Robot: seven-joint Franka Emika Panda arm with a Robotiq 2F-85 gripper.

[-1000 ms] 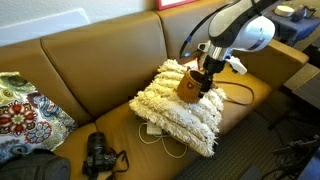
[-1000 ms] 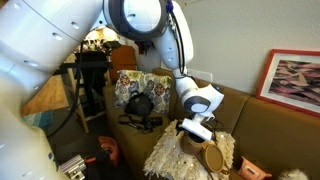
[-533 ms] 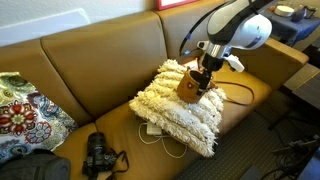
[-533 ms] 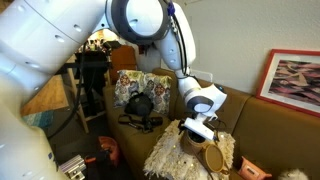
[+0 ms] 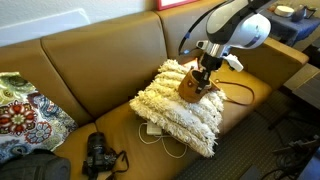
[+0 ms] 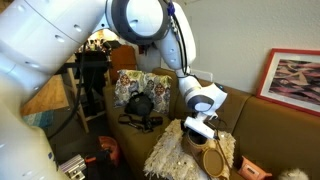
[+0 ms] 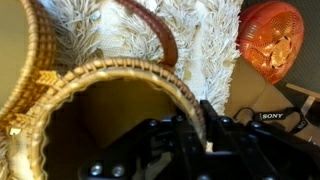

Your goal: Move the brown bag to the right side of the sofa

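Claw [image 5: 203, 82] has shifted slightly above the shaggy pillow [image 5: 170, 118]; clamped on the brown bag [image 5: 187, 91] rim; wrist view shows its hollow inside.

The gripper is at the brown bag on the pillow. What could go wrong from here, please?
1. The gripper sits at the rim of the brown bag. With a hold only on the edge, the bag may tilt or slip when lifted.
2. In the wrist view the long strap lies on the shaggy pillow. It could snag there or drag the pillow along.
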